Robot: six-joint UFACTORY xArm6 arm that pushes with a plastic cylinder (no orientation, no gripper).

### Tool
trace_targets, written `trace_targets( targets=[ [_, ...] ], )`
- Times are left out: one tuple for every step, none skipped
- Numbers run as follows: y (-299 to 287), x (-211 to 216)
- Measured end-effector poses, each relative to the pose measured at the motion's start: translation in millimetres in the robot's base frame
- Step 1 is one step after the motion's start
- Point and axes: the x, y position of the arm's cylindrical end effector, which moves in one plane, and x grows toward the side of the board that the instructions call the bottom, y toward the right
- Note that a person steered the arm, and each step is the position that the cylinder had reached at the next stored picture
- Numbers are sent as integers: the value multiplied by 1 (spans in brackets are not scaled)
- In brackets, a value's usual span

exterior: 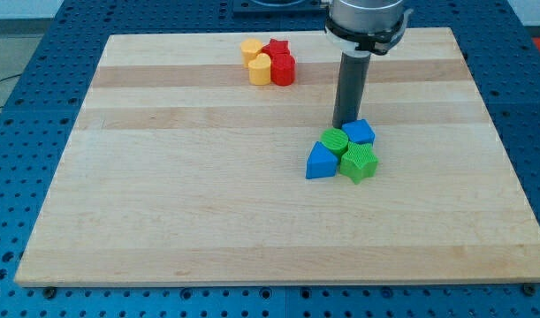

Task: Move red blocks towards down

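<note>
My tip, a bare rod holding nothing, rests just behind the green cylinder and blue block. The red cylinder and red star sit near the board's far edge, beside two yellow blocks.

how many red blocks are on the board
2, both at the view's top in the red-yellow cluster: a red star block behind, and a red cylinder in front. None looks hidden.
</note>
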Motion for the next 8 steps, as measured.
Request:
trace_targets(
  targets=[
    [-2, 0],
    [-8, 3],
    [11, -58],
    [25, -137],
    [16, -165],
    [-25, -197],
    [-77, -189],
    [-91, -170]
  ],
)
